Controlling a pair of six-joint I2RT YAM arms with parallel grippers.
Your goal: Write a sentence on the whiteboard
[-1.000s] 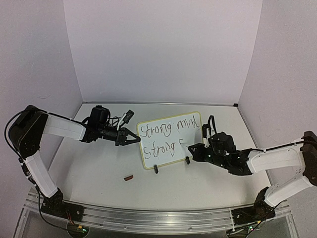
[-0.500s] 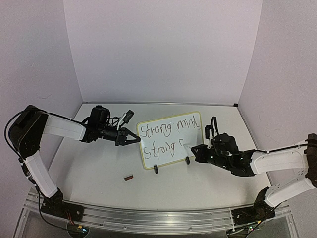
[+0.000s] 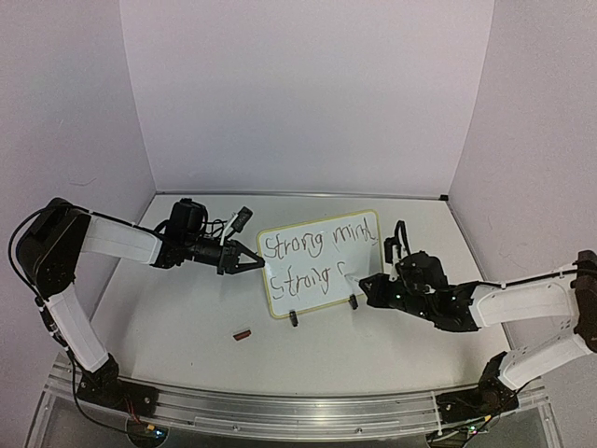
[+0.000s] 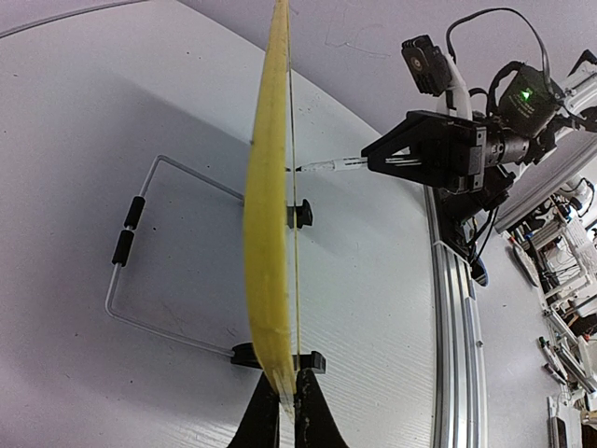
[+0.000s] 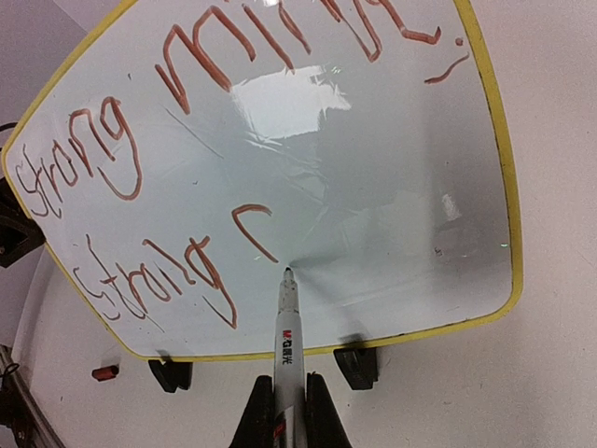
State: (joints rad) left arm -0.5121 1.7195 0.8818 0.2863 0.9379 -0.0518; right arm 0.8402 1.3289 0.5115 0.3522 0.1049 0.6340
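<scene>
The whiteboard (image 3: 312, 263) stands tilted on the table, yellow-framed, seen edge-on in the left wrist view (image 4: 269, 233). The sentence (image 3: 315, 245) reads "Strong mind" above "Strong" (image 5: 154, 275), followed by a single hooked stroke (image 5: 252, 229). My left gripper (image 3: 259, 264) is shut on the board's left edge, its fingertips (image 4: 284, 403) pinching the yellow frame. My right gripper (image 3: 366, 283) is shut on a white marker (image 5: 287, 327). The marker's tip meets the board just below and right of the hooked stroke.
A small red cap (image 3: 242, 333) lies on the table in front of the board. Black clips (image 3: 294, 319) and a wire stand (image 4: 140, 261) hold the board up. An aluminium rail (image 3: 280, 406) runs along the near edge, and walls close three sides.
My right arm has shifted slightly right and down along the board with the marker. The writing looks the same. The left arm has not moved.
</scene>
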